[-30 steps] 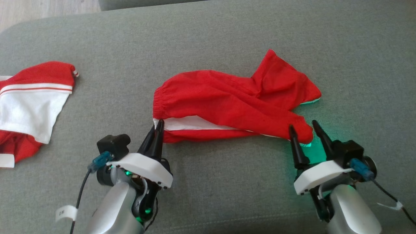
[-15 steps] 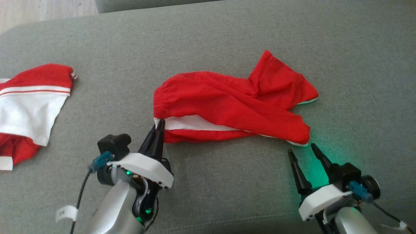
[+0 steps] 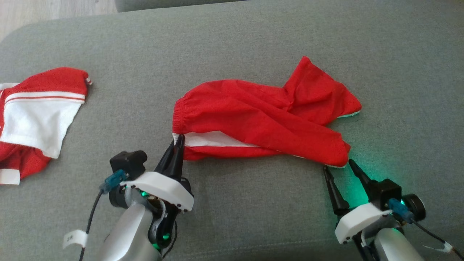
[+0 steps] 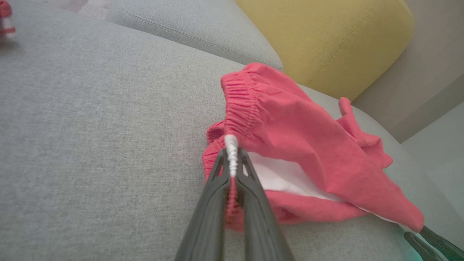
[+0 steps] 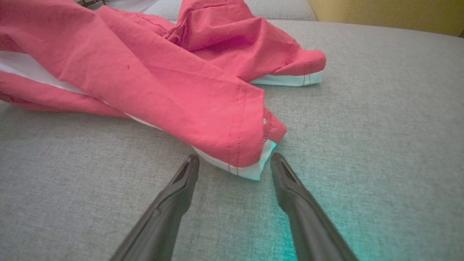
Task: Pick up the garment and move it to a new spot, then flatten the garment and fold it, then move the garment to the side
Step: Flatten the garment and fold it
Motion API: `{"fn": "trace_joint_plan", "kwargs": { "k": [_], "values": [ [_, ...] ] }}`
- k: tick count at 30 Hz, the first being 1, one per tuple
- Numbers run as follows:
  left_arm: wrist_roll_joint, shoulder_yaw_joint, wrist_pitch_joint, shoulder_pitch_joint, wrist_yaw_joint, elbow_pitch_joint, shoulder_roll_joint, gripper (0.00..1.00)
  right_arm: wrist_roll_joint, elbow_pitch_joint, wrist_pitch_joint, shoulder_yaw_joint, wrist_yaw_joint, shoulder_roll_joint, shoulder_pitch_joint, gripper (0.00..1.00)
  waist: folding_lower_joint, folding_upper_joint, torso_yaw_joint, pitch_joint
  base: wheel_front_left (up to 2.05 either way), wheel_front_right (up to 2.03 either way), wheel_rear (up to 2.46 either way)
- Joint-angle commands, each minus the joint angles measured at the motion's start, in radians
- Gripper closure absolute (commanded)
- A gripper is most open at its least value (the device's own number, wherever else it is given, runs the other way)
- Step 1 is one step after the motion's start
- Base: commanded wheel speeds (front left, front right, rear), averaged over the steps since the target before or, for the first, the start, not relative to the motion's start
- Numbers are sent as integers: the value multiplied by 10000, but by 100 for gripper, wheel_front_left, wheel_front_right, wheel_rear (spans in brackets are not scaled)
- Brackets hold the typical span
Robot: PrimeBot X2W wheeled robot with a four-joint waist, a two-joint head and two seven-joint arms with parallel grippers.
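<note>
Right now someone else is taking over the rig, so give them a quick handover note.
Left gripper: shut on the waistband corner of the shorts.
Right gripper: open, fingertips just short of a leg hem, not gripping it.
The shorts lie on the cushion, twisted and not flat. A second garment, red and white, lies to the left.
Done: waistband corner gripped.
Left: grip the hem, flatten, fold, move aside.
</note>
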Motion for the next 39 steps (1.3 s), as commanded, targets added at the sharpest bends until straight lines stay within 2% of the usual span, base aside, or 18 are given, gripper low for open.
{"fn": "trace_joint_plan", "kwargs": {
  "k": [1, 2, 4, 5, 7, 8, 15, 23, 26, 30, 35, 39],
  "values": [
    [124, 316, -61, -137, 21, -235, 93, 100, -108, -150, -95, 147, 73, -23, -238, 0, 0, 0, -27, 10, 0, 0, 0],
    [127, 322, -61, -139, 24, -238, 93, 100, -122, -137, -95, 152, 73, -21, -265, 0, 0, 0, -36, 26, 0, 0, 0],
    [122, 325, -61, -154, 30, -242, 93, 100, -167, -130, -95, 222, 73, -26, -322, 18, 0, 0, -50, 55, 0, 0, 0],
    [114, 320, -61, -167, 33, -240, 93, 100, -191, -135, -95, 272, 73, -37, -343, 48, 0, 0, -54, 71, 0, 0, 0],
    [101, 316, -61, -193, 33, -231, 93, 100, -215, -177, -95, 357, 73, -59, -332, 85, 0, 0, -64, 89, 0, 0, 0],
    [95, 320, -61, -203, 35, -224, 93, 100, -212, -212, -95, 394, 73, -79, -308, 100, 0, 0, -72, 90, 0, 0, 0],
    [169, 529, -61, -152, 57, -329, 93, 100, 2, -879, -95, 479, 73, -192, -141, 100, 0, 0, -188, -156, 0, 0, 0],
    [1006, 1591, -61, -431, -68, -1331, 93, 100, 666, -2833, -95, 624, 73, -511, -698, 100, 0, 0, -172, -1125, 0, 0, 0],
    [1676, 2015, -61, -1065, -300, -1725, 208, 100, 975, -3538, -95, 590, 73, -777, -1382, 100, 0, 0, -111, -1493, 0, 0, 0],
    [2211, 2261, -61, -2334, -533, -2205, 709, 100, 1366, -4081, -95, 580, 73, -1177, -2524, 100, 0, 0, -30, -1733, 0, 0, 0],
    [2398, 2108, -5, -4439, -651, -2489, 1355, 100, 1765, -4118, -95, 579, 73, -1684, -4063, 100, 0, 0, 191, -1558, 0, 0, 0],
    [2436, 1920, 463, -5602, -670, -2384, 1576, 100, 1922, -3855, -72, 651, 73, -1910, -4997, 100, 0, 0, 318, -1132, 0, 0, 0]
  ]
}}
